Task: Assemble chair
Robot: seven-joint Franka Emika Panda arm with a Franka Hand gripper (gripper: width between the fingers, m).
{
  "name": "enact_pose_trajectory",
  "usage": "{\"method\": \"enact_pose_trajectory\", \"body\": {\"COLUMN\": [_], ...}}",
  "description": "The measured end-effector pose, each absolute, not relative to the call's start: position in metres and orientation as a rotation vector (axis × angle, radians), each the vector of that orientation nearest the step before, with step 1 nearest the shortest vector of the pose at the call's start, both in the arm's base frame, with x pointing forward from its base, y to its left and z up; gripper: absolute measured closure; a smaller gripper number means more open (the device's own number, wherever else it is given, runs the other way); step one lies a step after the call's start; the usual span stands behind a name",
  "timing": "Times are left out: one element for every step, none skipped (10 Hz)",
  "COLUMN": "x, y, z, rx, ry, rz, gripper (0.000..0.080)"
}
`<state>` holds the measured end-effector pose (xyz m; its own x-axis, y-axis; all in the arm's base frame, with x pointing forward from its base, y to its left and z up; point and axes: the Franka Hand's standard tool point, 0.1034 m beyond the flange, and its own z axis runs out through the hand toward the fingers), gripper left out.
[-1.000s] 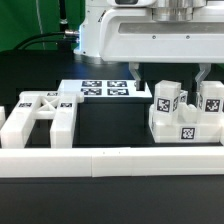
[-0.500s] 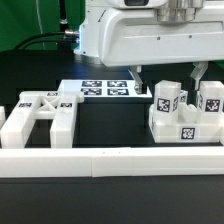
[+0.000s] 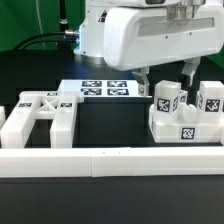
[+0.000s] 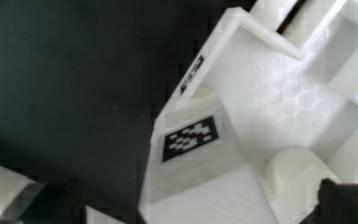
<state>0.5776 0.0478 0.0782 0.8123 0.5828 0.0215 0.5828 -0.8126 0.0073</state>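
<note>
Right, the white arm point(image 3: 150, 35) fills the top of the exterior view, glossy and rounded. Its end effector point(image 3: 166, 76) is spread wide, dark fingers point(image 3: 143, 80) well apart. It hangs just above the chair point(image 3: 185, 128), which sits on the exterior view's right. From here I can't tell whether a fingertip touches the plastic.

That chair is a chunky block of matte white plastic: a thick slab at the base and square posts point(image 3: 167, 98) standing upright on it, each face carrying a crisp black-and-white square tag. Across on the exterior view's left lies a frame piece point(image 3: 40, 118), same white plastic, with thick bars and diagonal braces on top.

Both rest on a flat black surface point(image 3: 110, 125). A long low rail point(image 3: 110, 160) runs along the front, smooth and square-edged. Behind, the thin marker board point(image 3: 100, 88) lies flat.

The wrist view is close in and blurry: angular white slabs, one tag point(image 4: 190, 138) on a slanted face, black surface beside it.
</note>
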Motion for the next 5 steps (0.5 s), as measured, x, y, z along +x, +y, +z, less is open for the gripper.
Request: {"method": "enact_pose_trajectory", "body": {"x": [0.5775, 0.5775, 0.5774, 0.5774, 0.5773], "y": [0.0467, 0.0467, 0.0467, 0.0466, 0.0465], "z": [0.0778, 0.0778, 0.0778, 0.0777, 0.0777], "rx": [2.993, 2.994, 2.995, 3.004, 3.009], "ry": [0.953, 0.951, 0.946, 0.917, 0.9], "rz": [0.034, 0.034, 0.034, 0.034, 0.034], "gripper": [0.0198, 0.0198, 0.0375, 0.0375, 0.0515]}}
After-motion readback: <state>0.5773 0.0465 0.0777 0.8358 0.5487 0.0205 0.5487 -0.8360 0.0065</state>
